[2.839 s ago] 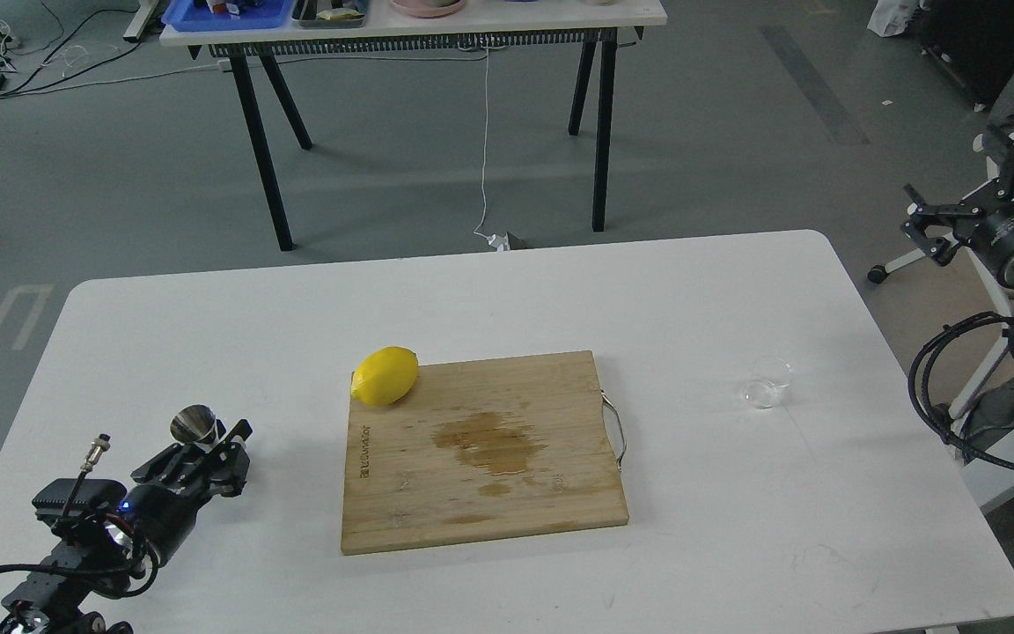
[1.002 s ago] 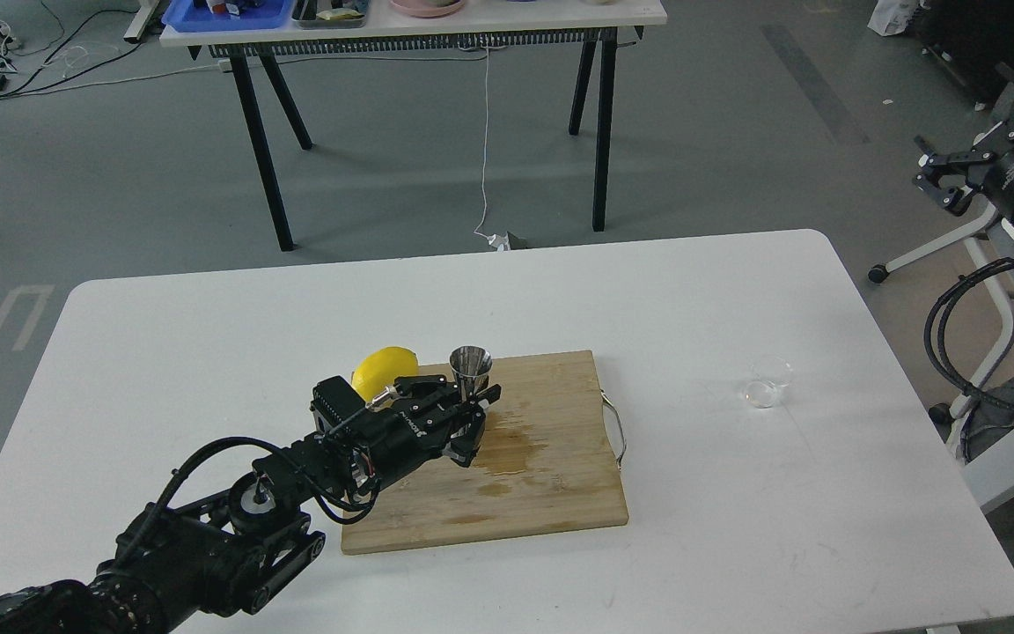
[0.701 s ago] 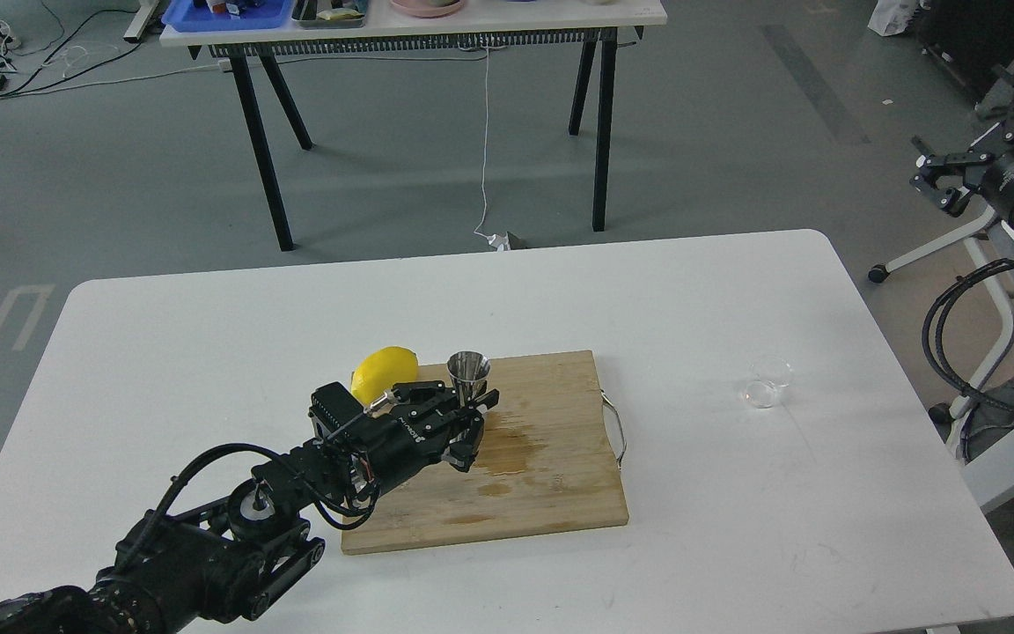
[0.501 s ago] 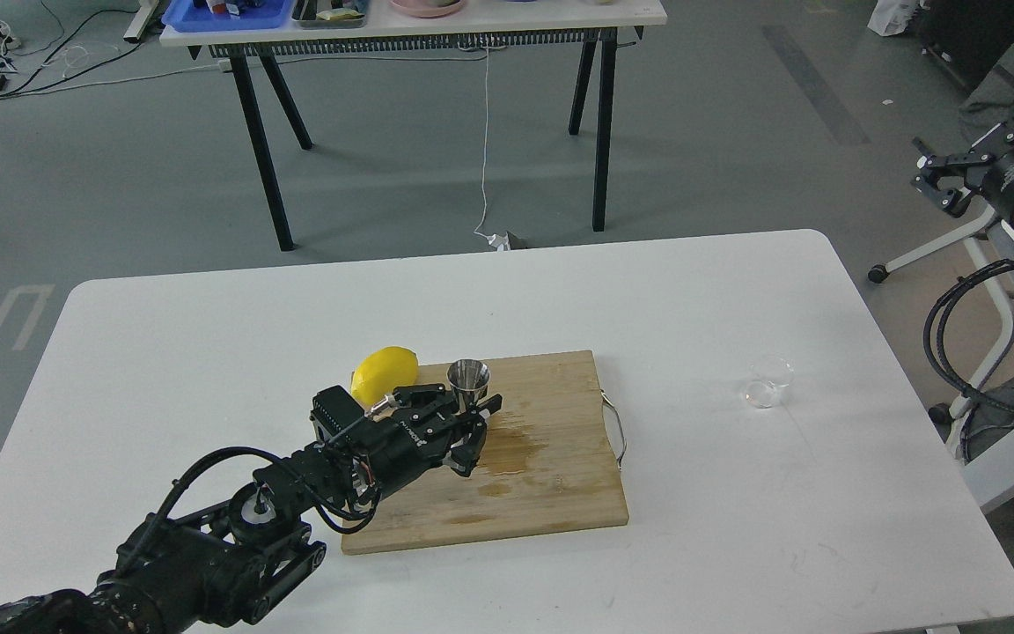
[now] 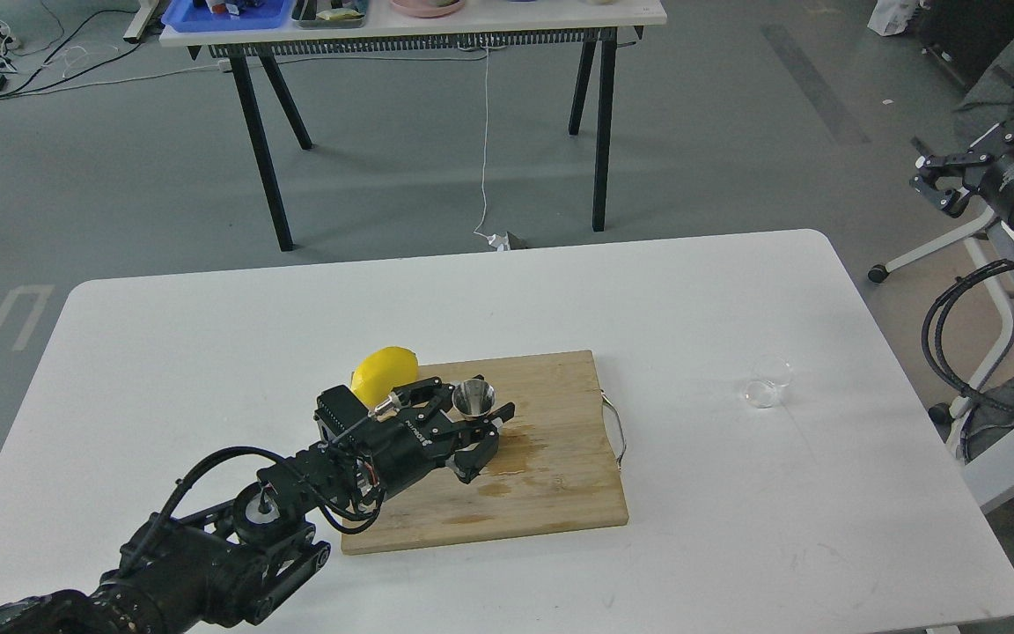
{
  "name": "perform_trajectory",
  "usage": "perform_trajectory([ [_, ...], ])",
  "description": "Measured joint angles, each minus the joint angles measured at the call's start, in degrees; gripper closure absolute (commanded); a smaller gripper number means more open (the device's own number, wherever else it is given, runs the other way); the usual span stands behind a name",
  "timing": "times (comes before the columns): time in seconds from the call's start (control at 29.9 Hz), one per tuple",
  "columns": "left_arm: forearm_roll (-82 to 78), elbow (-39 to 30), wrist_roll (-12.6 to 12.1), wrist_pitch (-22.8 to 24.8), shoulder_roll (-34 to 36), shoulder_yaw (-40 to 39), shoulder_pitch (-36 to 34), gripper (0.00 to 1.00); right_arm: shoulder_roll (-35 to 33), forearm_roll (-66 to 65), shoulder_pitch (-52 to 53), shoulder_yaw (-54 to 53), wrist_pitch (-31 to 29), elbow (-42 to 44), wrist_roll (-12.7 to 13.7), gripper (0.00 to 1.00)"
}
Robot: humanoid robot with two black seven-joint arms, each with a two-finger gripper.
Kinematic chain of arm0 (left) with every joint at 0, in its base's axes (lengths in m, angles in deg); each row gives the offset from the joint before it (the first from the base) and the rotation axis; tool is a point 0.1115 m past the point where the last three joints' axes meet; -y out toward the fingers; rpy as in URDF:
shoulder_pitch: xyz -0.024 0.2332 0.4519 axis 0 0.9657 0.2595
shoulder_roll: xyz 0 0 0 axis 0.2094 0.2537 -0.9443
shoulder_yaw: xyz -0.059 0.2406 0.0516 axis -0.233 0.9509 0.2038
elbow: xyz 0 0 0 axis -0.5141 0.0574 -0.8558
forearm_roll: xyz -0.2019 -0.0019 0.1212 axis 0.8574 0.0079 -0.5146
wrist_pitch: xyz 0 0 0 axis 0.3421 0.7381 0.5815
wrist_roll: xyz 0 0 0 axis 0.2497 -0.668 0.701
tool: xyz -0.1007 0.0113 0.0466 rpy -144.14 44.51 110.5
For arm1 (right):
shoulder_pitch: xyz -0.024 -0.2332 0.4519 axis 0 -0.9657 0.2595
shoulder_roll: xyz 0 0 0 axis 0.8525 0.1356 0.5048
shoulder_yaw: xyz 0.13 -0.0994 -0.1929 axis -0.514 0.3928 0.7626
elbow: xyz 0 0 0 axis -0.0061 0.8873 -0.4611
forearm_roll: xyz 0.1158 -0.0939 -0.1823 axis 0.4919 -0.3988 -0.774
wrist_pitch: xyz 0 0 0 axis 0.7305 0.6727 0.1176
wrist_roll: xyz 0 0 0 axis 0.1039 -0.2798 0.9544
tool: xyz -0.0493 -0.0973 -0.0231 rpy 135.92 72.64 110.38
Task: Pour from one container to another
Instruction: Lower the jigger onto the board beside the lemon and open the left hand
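Two risks face us: our left gripper (image 5: pixel 470 421), jaws parted beside the steel jigger (image 5: pixel 473 398), could topple it withdrawing, while our right gripper (image 5: pixel 965 167), jaws wide open, sits far from the glass cup (image 5: pixel 767 382).

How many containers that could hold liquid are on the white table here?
2: the steel jigger on the cutting board at the left gripper, and the clear glass cup right of the board.
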State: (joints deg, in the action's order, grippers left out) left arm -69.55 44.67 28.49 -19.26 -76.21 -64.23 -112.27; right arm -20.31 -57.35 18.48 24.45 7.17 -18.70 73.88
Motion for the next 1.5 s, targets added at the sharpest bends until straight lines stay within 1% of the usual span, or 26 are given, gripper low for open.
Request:
perform_trajectory([
  [0.1, 0.0, -0.6, 0.0, 0.0, 0.0, 0.0, 0.3, 0.06, 0.0, 0.0, -0.1, 0.0, 0.0, 0.0, 0.0, 0.02],
  [0.27, 0.1, -0.7, 0.0, 0.0, 0.0, 0.0, 0.7, 0.03, 0.0, 0.0, -0.1, -0.1, 0.0, 0.0, 0.0, 0.02],
  [0.77, 0.1, -0.7, 0.0, 0.0, 0.1, 0.0, 2.2, 0.03, 0.1, 0.0, -0.3, -0.3, 0.0, -0.2, -0.1, 0.02],
  [1.5, 1.0, -1.8, 0.0, 0.0, 8.2, -0.6, 5.9, 0.04, 0.1, 0.2, -0.7, -0.8, 0.0, -0.4, 0.0, 0.02],
])
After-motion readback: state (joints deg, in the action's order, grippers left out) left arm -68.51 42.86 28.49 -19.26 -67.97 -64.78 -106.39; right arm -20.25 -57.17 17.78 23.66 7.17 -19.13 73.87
